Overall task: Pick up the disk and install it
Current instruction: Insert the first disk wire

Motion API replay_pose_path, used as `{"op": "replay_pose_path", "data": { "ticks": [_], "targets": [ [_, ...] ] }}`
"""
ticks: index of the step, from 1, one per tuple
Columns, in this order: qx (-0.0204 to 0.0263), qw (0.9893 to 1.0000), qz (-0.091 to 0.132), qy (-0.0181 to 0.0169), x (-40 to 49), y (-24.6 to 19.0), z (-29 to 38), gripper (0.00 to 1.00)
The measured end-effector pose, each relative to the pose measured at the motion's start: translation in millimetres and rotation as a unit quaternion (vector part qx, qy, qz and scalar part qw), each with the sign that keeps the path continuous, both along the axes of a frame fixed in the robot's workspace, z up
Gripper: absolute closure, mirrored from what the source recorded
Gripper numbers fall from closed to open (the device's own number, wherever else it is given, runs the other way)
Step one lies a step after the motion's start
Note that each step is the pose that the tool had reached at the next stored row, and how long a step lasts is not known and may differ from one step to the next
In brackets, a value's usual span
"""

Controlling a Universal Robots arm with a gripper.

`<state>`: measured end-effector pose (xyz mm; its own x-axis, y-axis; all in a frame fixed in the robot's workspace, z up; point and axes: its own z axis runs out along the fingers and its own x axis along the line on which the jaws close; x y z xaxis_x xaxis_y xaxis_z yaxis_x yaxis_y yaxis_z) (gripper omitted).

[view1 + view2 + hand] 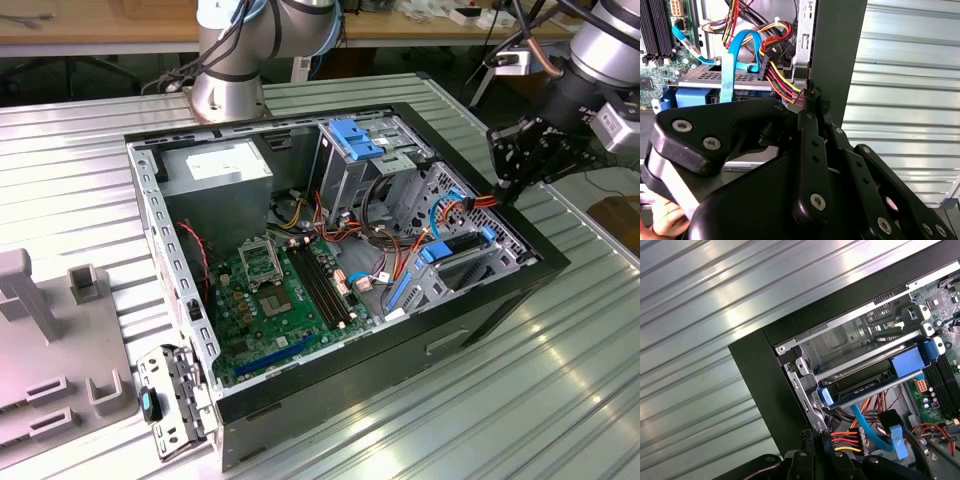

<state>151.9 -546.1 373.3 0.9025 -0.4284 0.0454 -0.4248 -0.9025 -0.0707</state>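
Ribbed metal table (pixel 560 385), open case (pixel 400 345), fingers (pixel 807 145) pinching wires (pixel 782 82) beside disk (pixel 865 386)

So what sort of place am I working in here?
Probably a robotics lab: an open computer case on a ribbed metal table, a robot arm's base behind it, and a wooden bench beyond.
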Motion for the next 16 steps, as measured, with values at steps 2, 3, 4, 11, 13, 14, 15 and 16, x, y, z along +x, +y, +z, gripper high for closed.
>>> {"op": "replay_pose_path", "data": {
  "ticks": [2,3,4,11,13,14,15,16],
  "targets": [
    [0.0,1.0,-0.001,0.0,-1.9,-0.1,0.0,0.83],
    [0.0,1.0,-0.001,0.0,-2.3,-0.1,0.0,0.83],
    [0.0,1.0,-0.002,0.0,-2.7,-0.1,0.0,0.83],
    [0.0,1.0,-0.003,0.0,-4.8,-0.2,0.0,0.83],
    [0.0,1.0,-0.004,0.0,-5.1,-0.2,-0.1,0.83],
    [0.0,1.0,-0.004,0.0,-5.6,-0.3,-0.1,0.83],
    [0.0,1.0,-0.004,0.0,-6.0,-0.4,0.0,0.83],
    [0.0,1.0,-0.004,0.0,-6.1,-0.3,-0.1,0.83]
  ]
}}
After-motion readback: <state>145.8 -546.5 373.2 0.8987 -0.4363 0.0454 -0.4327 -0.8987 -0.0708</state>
